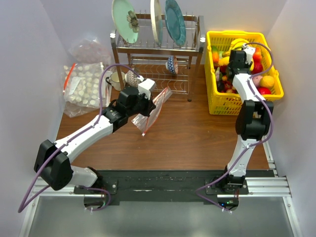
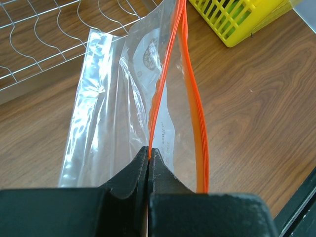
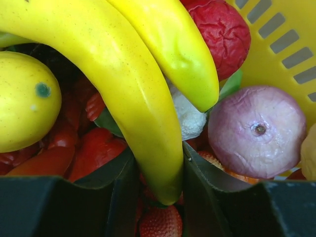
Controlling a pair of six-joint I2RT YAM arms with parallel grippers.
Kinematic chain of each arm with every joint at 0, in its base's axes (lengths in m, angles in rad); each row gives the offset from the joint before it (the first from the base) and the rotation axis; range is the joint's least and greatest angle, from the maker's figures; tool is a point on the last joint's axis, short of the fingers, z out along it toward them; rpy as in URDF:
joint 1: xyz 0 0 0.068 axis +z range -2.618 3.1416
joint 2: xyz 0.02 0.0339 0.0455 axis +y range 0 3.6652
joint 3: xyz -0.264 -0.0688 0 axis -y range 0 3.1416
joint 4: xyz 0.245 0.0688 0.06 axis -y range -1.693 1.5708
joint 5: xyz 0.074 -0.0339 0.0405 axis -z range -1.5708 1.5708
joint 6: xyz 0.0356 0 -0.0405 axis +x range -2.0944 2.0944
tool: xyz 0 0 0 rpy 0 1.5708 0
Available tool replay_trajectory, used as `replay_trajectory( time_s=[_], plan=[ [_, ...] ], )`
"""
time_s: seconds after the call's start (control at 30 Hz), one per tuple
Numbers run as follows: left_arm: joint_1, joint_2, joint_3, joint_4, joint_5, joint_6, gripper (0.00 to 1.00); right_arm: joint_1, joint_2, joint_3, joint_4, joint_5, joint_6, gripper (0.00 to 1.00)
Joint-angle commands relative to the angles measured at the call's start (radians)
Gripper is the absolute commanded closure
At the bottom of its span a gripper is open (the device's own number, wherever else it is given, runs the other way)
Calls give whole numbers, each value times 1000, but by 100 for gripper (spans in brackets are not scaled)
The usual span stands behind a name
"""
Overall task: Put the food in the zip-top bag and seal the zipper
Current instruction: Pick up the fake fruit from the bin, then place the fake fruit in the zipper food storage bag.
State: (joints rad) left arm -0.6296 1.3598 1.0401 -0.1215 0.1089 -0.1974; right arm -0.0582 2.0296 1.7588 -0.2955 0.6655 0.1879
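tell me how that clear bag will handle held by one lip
Probably floppy: the zip-top bag is thin, creased film pinched by the left gripper. Likely light, and its zipper bows open, so the mouth may sag or twist.

Dish rack (image 1: 158, 49) at back, plates (image 1: 175, 22) upright. Bag of pale lumps (image 1: 84, 86) left. Yellow basket (image 1: 224, 104) right.

Three views: one overhead, two wrist close-ups.
My top camera looks down from high behind the rig over the whole table (image 1: 197, 143); my left wrist camera sits close on the zip-top bag (image 2: 108, 98), my right one closer still on the banana (image 3: 123, 89) in the yellow basket (image 3: 281, 44). The top view shares both spots.
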Motion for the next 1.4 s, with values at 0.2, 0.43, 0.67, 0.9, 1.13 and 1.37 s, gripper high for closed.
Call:
replay_trajectory(
  time_s=[0.2,0.43,0.67,0.9,1.13,1.37],
  plan=[
    [5,-10,23,16,18,10,100,32,-339,-117,22,10,18,69],
    [4,-13,29,3,25,7,100,44,-431,-156,-66,-76,44,69],
    [4,-14,31,-6,21,4,100,50,-569,-235,-93,-327,102,69],
    [5,-8,37,-12,14,3,100,218,-682,-278,-189,-343,82,69],
    [4,19,49,-15,31,-11,100,288,-854,-392,-289,-406,47,70],
    [4,62,95,-38,22,-16,100,322,-1008,-518,-352,-463,77,70]
  ],
)
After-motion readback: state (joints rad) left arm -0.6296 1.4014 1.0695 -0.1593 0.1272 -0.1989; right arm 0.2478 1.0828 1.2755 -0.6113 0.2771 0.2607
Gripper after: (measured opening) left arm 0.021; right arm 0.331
